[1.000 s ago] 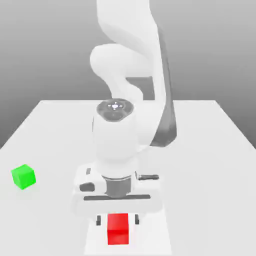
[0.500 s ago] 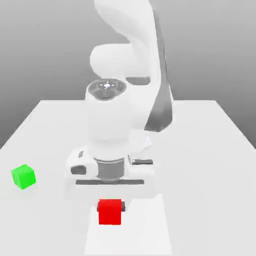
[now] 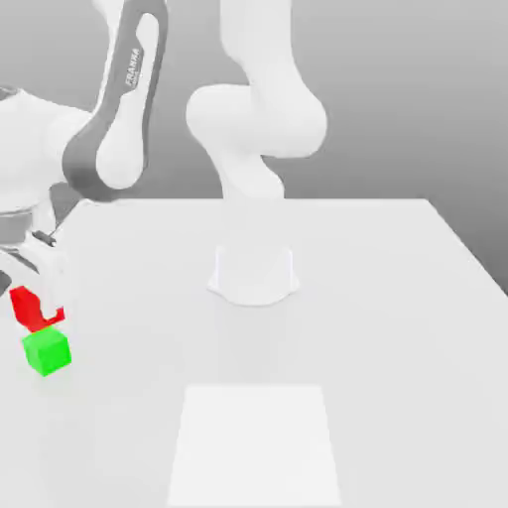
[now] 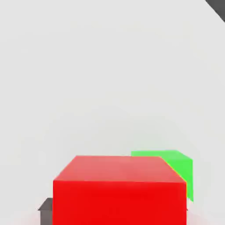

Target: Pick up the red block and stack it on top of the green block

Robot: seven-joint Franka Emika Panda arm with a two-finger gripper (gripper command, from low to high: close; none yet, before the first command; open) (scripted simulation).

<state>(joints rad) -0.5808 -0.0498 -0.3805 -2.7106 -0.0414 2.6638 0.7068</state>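
One end effector [image 3: 38, 310] grips the red block [image 3: 28, 308] above the green block [image 3: 47, 352].

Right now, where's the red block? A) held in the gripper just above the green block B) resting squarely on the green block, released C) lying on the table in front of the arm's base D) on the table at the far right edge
A: the red block sits in the gripper, off the table, just above the green block.

Bright, even, sharp renders (only faint soft shadows)
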